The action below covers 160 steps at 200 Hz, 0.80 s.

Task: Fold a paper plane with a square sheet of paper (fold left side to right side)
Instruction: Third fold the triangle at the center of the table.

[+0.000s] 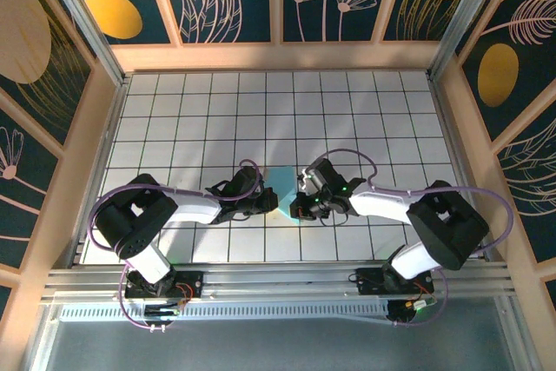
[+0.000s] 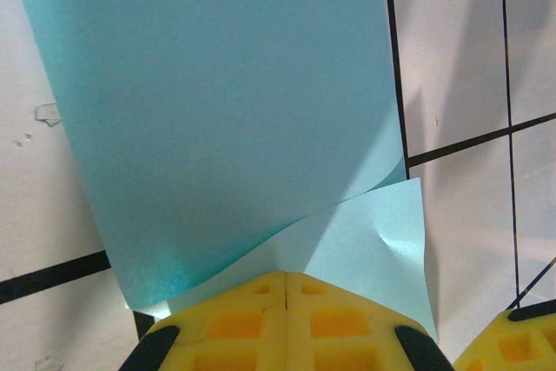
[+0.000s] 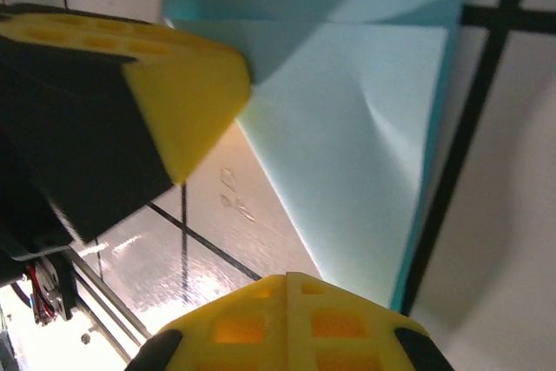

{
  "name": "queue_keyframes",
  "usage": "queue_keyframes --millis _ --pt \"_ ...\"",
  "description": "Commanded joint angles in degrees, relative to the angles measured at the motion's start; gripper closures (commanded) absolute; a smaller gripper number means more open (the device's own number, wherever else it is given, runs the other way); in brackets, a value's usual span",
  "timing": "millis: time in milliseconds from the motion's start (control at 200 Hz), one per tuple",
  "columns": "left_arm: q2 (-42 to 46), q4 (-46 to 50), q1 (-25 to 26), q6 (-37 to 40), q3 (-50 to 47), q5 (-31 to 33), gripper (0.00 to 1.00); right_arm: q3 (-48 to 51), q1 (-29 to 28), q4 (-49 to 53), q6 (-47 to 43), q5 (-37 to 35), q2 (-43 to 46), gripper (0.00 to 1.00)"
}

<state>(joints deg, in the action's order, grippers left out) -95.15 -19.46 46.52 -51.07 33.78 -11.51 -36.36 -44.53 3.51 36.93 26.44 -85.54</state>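
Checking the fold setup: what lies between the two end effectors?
The light-blue sheet of paper lies between the left end effector and the right end effector, as the top view shows.

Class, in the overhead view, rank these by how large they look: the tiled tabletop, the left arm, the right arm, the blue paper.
1. tiled tabletop, by far the largest.
2. left arm and right arm: they look alike, so I leave them tied.
3. blue paper, the smallest.
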Motion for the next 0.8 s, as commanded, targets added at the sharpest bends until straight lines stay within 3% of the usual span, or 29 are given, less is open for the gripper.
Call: queue_keyframes --millis 0,435,796 --pt "-1.8 4.4 0.1 0.5 0.0 2.4 1.00 -3.1 -1.0 -2.5 0.6 -0.8 -3.4 1.00" --pt "-1.1 5.4 0.1 0.7 -0.1 3.1 1.00 -5.4 -1.9 -4.1 0.0 -2.0 -10.2 1.00" --pt "-0.5 7.9 0.0 1.7 0.3 5.2 1.00 2.0 -1.8 -2.5 2.5 -1.7 -6.1 1.00"
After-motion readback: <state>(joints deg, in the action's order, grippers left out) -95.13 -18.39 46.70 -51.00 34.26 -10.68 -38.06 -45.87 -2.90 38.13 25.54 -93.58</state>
